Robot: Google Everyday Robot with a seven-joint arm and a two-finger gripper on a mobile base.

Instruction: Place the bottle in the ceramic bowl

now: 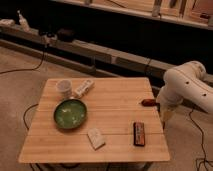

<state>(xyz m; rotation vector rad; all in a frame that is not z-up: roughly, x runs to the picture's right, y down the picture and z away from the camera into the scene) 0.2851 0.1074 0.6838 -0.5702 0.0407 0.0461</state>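
One bottle (84, 88) near bowl (70, 114), tool (149, 103) well apart, right edge of table (117, 127)

Your scene is dim and warm: the table (115, 102) catches most light, the background lies dark. The gripper (160, 110), at the table's right edge, is shadowed.

Bottle (84, 87): 1 slender, whitish item, lying on its side at the far left of the worktop (117, 107), just behind the ceramic bowl (70, 114). Bowl: round, shallow, glossy green, upright. Gripper (156, 105): at the worktop's right edge, well apart from both.
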